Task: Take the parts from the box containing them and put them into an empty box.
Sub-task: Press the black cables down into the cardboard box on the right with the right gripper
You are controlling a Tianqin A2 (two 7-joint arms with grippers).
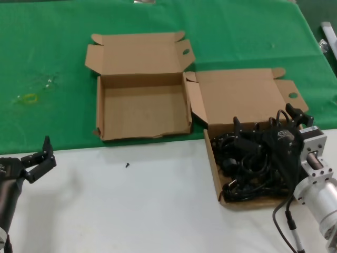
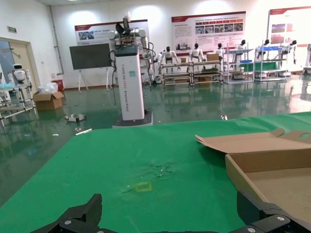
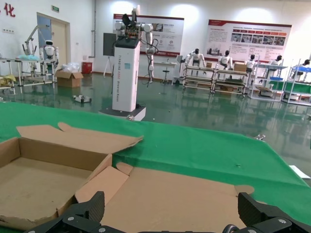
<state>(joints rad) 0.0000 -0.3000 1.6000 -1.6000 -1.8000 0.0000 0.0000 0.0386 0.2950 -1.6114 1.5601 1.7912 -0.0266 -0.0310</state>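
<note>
Two boxes lie open as the right gripper, fingers spread, hovers over the cords, apparently poised to descend and grasp, the left gripper idling spread near-left.

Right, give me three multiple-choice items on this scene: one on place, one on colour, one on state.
1. Where is the right gripper?
A. Over the brown cardboard box of black coiled power cords
B. Over the bare cardboard box
C. On the green cloth

2. What colour is the cloth under the bare brown cardboard box?
A. Blue
B. Green
C. Red

3. How are the left gripper fingers?
A. Shut on a cord
B. Shut on nothing
C. Open

Answers: 1 A, it hangs above the cord pile. 2 B, green cloth shows all round the box. 3 C, the fingers are spread with nothing between them.
</note>
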